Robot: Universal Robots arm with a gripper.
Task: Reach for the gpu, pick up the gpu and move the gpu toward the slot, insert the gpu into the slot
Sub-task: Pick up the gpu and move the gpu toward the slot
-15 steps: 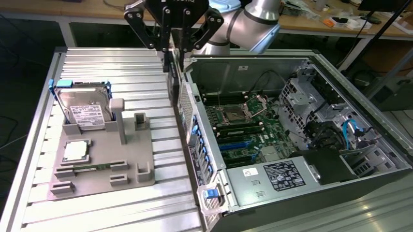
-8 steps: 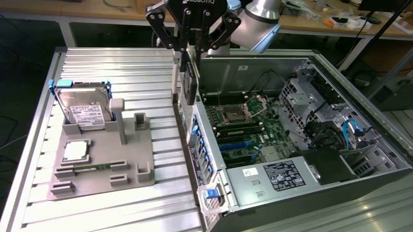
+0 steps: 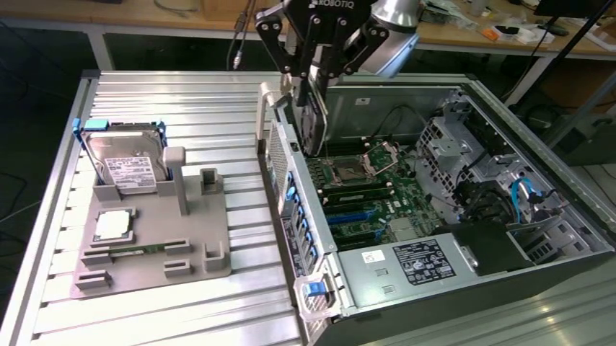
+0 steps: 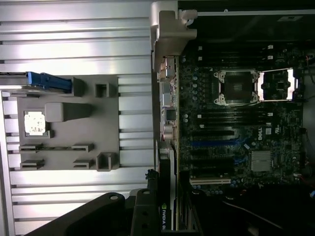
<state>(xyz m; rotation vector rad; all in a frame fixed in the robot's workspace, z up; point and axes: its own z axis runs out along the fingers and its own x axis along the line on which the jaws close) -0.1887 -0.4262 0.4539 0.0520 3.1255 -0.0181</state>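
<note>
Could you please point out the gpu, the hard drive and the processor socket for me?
gpu (image 3: 314,124), exterior view, its dark face.
hard drive (image 3: 129,172), exterior view, its white label.
processor socket (image 4: 238,87), wrist view, its centre.

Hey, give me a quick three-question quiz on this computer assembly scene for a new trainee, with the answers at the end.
1. True or false: the gpu is already seated in the slot.
2. What is the gripper holding? A) a memory stick B) the gpu C) a cable
3. Fill in: in the exterior view, the hard drive stands in the grey fixture on the ______ of the computer case.

Key: 1 false, it hangs upright above the motherboard; 2 B; 3 left.
</note>
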